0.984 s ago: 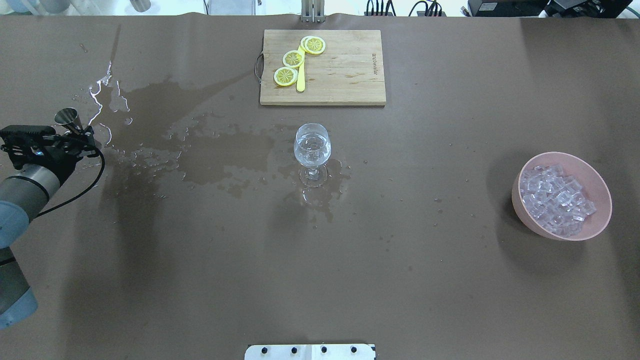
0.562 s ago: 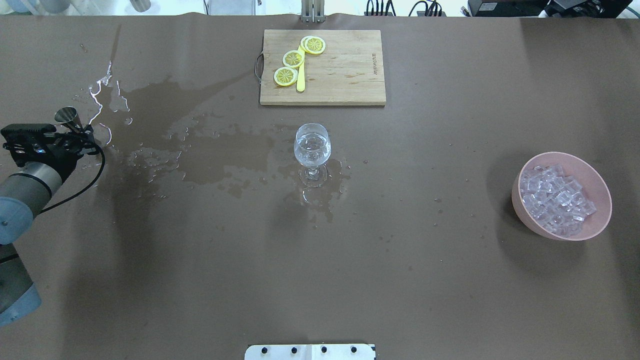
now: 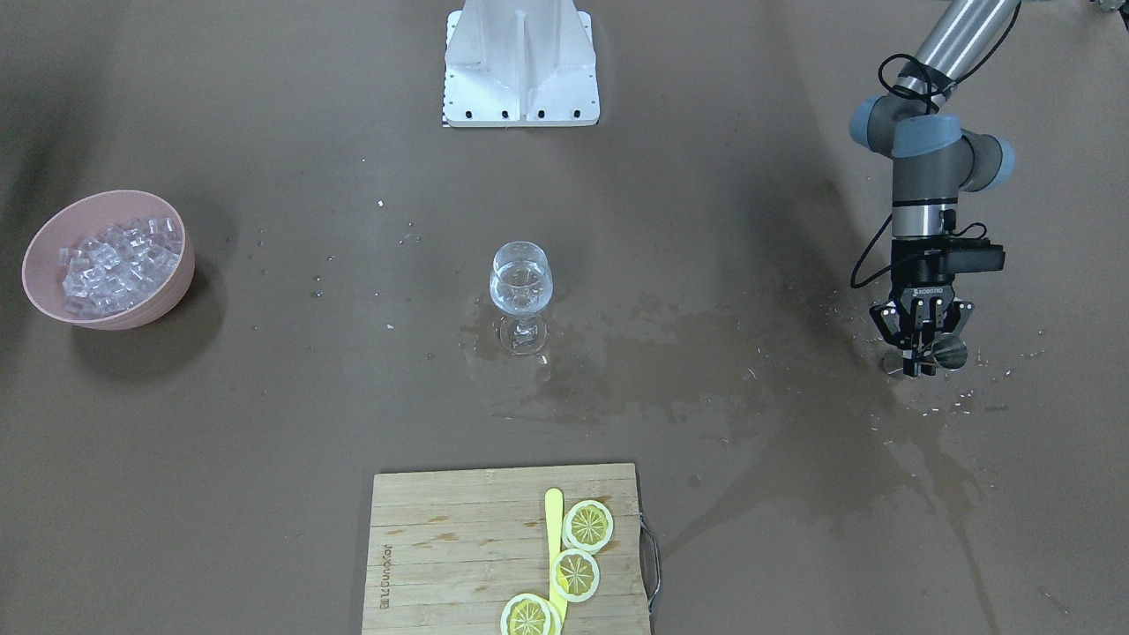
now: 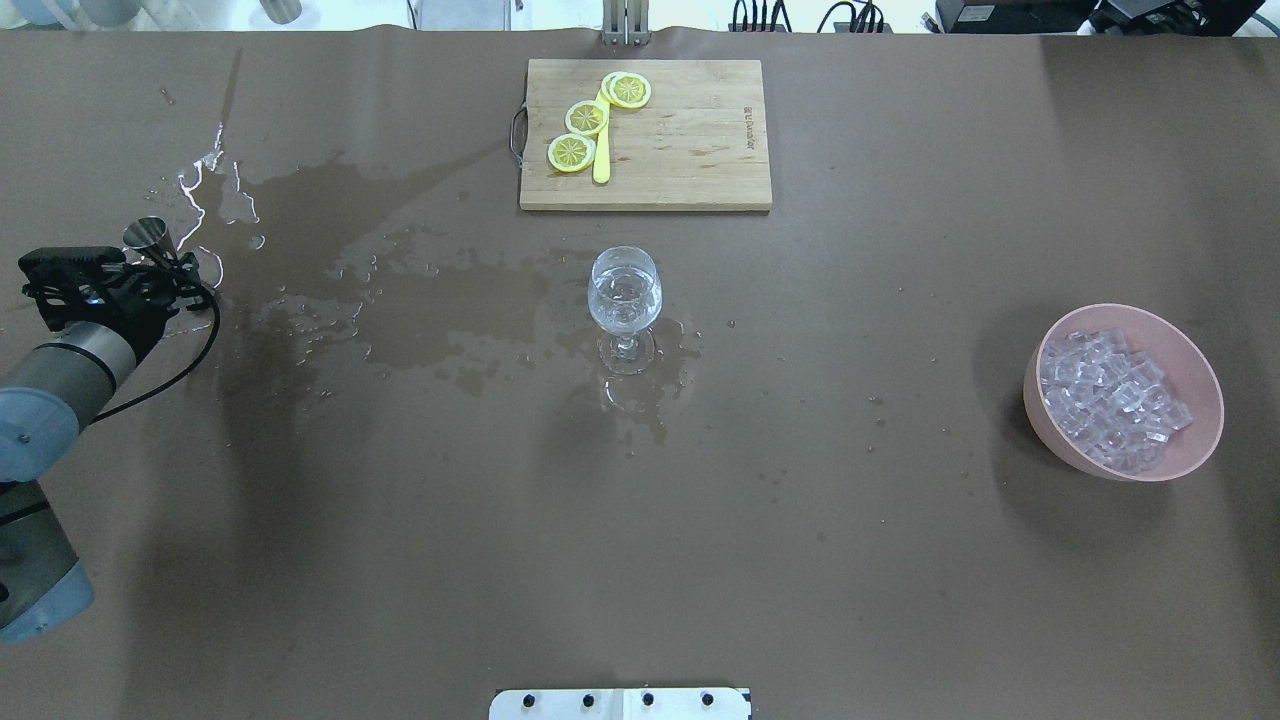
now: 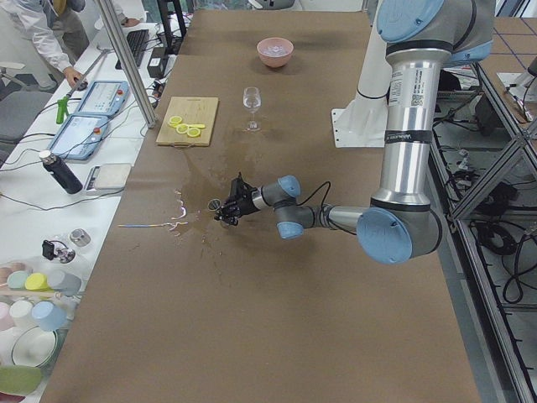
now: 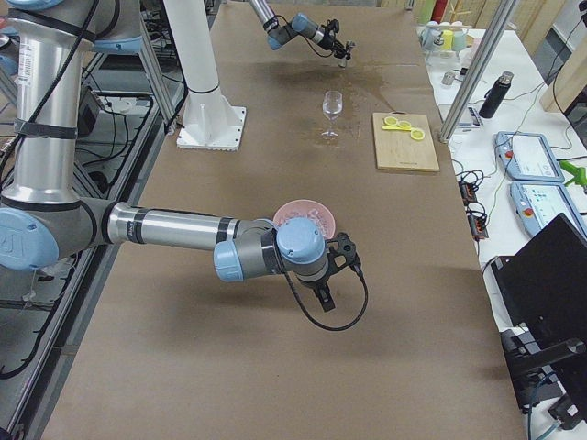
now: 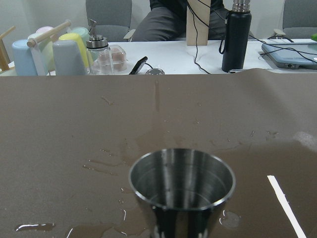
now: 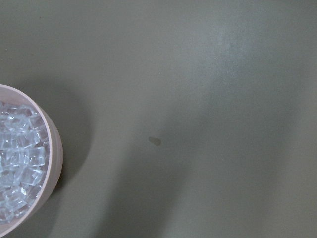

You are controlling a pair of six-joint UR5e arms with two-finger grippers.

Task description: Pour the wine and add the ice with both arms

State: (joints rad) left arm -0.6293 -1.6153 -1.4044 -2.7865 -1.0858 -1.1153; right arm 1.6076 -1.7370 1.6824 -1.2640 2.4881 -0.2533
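Holding the metal cup clamped in the left gripper, we find the ice near the right gripper, which is wide open.

The left end effector bore small white lettering that looked like "ROBOTIQ" (barely legible). The board carried a printed brand along one edge, too small to read.

Overhead and front cameras look down from opposite sides, both catching the glass; left wrist camera tight behind the steel cup, right wrist's above the ice
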